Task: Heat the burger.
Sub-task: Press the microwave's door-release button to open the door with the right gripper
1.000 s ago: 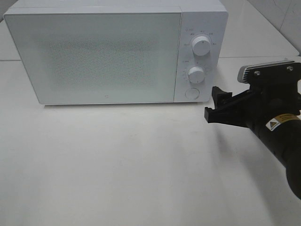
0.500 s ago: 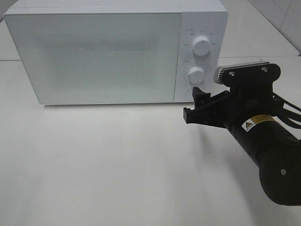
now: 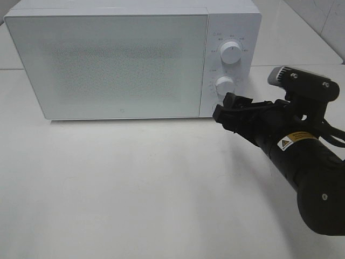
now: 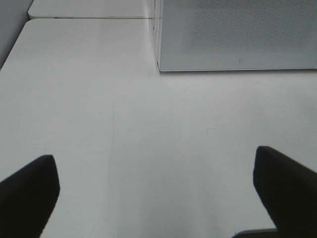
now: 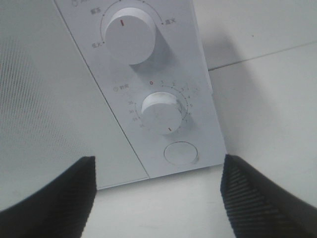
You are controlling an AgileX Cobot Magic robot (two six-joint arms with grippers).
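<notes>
No burger shows in any view. The white microwave point(image 3: 124, 59) stands at the back of the table with its door shut. My right gripper point(image 3: 225, 108) is open and empty, right in front of the control panel, just below the lower knob point(image 3: 225, 84). In the right wrist view its fingers point(image 5: 64, 193) frame the lower knob point(image 5: 161, 113) and the round button point(image 5: 181, 152) under it, while the upper knob point(image 5: 130, 32) sits farther up the panel. My left gripper point(image 4: 153, 163) is open over bare table, with the microwave's corner point(image 4: 237, 34) ahead of it.
The white tabletop point(image 3: 135, 183) stretches in front of the microwave. The right arm's black body point(image 3: 307, 178) fills the right side of the exterior view. A table seam point(image 3: 291, 66) runs behind it.
My right gripper has swung left from the table's right side up to the microwave's control panel and rolled, now covering the round button in the exterior view.
</notes>
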